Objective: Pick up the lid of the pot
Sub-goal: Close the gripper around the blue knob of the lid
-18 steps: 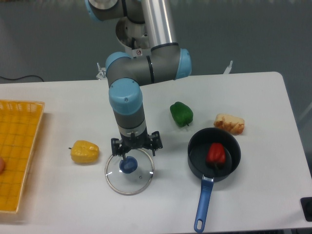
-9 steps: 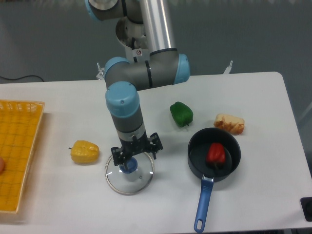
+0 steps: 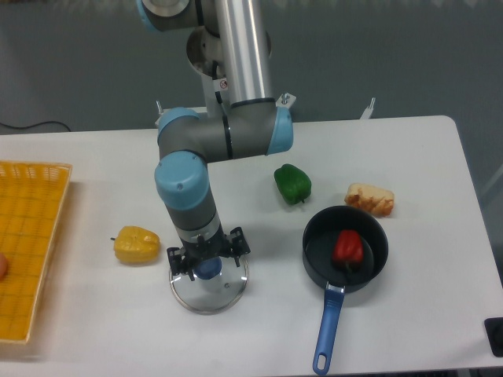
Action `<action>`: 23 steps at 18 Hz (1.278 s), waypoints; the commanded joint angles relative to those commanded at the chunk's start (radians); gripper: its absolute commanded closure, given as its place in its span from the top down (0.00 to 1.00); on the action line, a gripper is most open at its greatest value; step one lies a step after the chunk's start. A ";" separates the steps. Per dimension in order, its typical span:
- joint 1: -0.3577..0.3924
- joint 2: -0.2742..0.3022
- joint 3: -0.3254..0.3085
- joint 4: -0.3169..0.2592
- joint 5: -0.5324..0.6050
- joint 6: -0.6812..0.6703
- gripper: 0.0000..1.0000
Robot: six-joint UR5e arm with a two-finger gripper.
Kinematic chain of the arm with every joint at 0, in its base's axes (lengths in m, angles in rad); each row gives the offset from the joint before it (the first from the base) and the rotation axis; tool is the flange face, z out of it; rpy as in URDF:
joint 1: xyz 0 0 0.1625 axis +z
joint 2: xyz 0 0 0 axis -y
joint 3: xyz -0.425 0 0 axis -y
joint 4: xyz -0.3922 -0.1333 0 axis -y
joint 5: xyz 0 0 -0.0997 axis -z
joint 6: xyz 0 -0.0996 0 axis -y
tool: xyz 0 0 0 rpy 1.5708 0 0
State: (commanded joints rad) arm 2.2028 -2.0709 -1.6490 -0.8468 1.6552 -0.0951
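Glass pot lid (image 3: 216, 299): flat on tbl (image 3: 102, 318), blue knob (image 3: 207, 269) up, likely for grasping | gripper (image 3: 209, 253): fingers spread nr knob, prob. to straddle it | next: align, pinch

Light grey arm (image 3: 208, 39), rounded sections at top. Claw (image 3: 207, 255) grey to near-black, long rounded body narrowing from broad upper part, two short dark fingers (image 3: 180, 261). Finer markings, screws too indistinct to tell.
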 joint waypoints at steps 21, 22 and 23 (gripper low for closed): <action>-0.015 -0.034 -0.009 0.000 0.000 0.029 0.97; -0.015 -0.034 -0.009 0.000 0.000 0.032 0.94; -0.017 -0.035 -0.011 0.000 0.000 0.034 0.92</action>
State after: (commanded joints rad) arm 2.1859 -2.1061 -1.6598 -0.8468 1.6552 -0.0614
